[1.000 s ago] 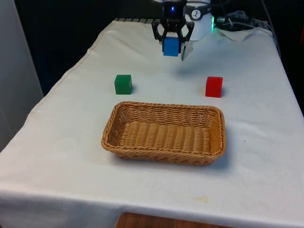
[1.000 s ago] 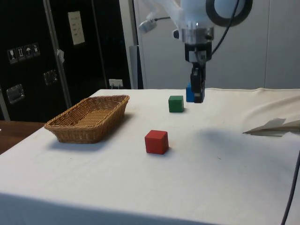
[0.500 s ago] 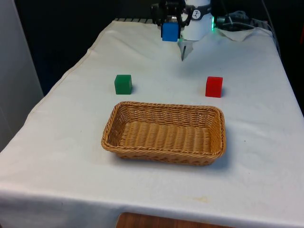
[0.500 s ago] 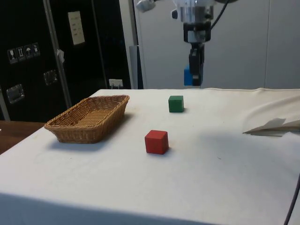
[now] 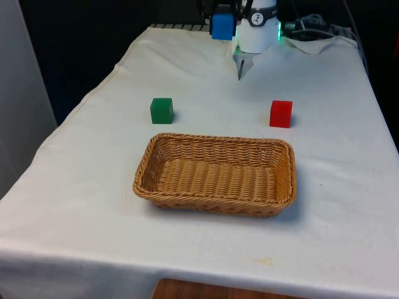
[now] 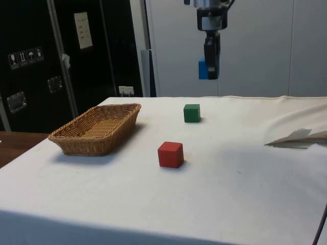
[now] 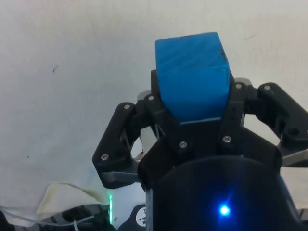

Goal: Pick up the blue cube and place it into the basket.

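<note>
High over the table's far end, my gripper (image 5: 222, 25) is shut on the blue cube (image 5: 222, 26). In the side view the blue cube (image 6: 204, 69) hangs well above the cloth between the black fingers (image 6: 211, 53) of the gripper (image 6: 209, 71). The wrist view has the blue cube (image 7: 192, 77) clamped between both fingers of the gripper (image 7: 192, 113). The woven basket (image 5: 157, 184) sits near the table's middle, toward the camera from the cube, with nothing in it; in the side view the basket (image 6: 97, 143) is at the left.
A green cube (image 5: 161, 110) stands behind the basket on the front view's left, and a red cube (image 5: 280, 114) on the front view's right. Crumpled white cloth (image 6: 299, 132) lies at the side view's right edge.
The gripper has risen straight up with the blue cube, from some way above the cloth to higher still. Basket, green cube and red cube have stayed put.
</note>
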Controlling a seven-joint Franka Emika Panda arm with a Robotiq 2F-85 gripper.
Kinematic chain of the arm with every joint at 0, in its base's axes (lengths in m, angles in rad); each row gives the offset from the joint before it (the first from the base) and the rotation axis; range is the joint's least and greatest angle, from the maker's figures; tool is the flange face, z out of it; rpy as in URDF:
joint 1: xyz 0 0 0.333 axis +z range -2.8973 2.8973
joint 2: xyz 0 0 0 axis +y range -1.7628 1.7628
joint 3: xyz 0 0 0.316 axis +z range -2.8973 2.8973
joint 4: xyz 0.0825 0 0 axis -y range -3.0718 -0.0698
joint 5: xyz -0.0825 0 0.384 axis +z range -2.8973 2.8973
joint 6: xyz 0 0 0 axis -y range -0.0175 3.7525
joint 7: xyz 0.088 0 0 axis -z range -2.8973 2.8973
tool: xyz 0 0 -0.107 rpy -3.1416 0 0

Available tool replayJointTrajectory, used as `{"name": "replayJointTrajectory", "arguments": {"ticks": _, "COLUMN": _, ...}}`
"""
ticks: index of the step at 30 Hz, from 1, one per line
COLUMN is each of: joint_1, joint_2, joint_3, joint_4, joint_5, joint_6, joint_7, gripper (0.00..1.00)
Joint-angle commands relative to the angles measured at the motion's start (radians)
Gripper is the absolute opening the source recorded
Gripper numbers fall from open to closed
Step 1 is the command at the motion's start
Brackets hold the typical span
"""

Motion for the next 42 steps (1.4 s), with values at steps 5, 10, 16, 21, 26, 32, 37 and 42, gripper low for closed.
{"name": "replayJointTrajectory", "arguments": {"ticks": 5, "joint_1": 0.01, "joint_2": 0.058, "joint_3": 0.006, "joint_4": 0.067, "joint_5": 0.012, "joint_6": -0.049, "joint_7": -0.014, "gripper": 0.01}}
{"name": "replayJointTrajectory", "arguments": {"ticks": 10, "joint_1": 0.013, "joint_2": 0.09, "joint_3": 0.009, "joint_4": 0.105, "joint_5": 0.015, "joint_6": -0.072, "joint_7": -0.019, "gripper": 0.01}}
{"name": "replayJointTrajectory", "arguments": {"ticks": 16, "joint_1": 0.011, "joint_2": 0.125, "joint_3": 0.019, "joint_4": 0.154, "joint_5": 0.012, "joint_6": -0.096, "joint_7": -0.018, "gripper": 0.01}}
{"name": "replayJointTrajectory", "arguments": {"ticks": 21, "joint_1": 0.016, "joint_2": 0.171, "joint_3": 0.029, "joint_4": 0.23, "joint_5": 0.027, "joint_6": -0.145, "joint_7": -0.028, "gripper": 0.01}}
{"name": "replayJointTrajectory", "arguments": {"ticks": 26, "joint_1": 0.014, "joint_2": 0.2, "joint_3": 0.037, "joint_4": 0.266, "joint_5": 0.024, "joint_6": -0.142, "joint_7": -0.024, "gripper": 0.01}}
{"name": "replayJointTrajectory", "arguments": {"ticks": 32, "joint_1": 0.018, "joint_2": 0.276, "joint_3": 0.054, "joint_4": 0.348, "joint_5": 0.045, "joint_6": -0.147, "joint_7": -0.019, "gripper": 0.01}}
{"name": "replayJointTrajectory", "arguments": {"ticks": 37, "joint_1": 0.018, "joint_2": 0.325, "joint_3": 0.065, "joint_4": 0.401, "joint_5": 0.05, "joint_6": -0.147, "joint_7": -0.013, "gripper": 0.01}}
{"name": "replayJointTrajectory", "arguments": {"ticks": 42, "joint_1": 0.018, "joint_2": 0.372, "joint_3": 0.077, "joint_4": 0.454, "joint_5": 0.052, "joint_6": -0.149, "joint_7": -0.007, "gripper": 0.01}}
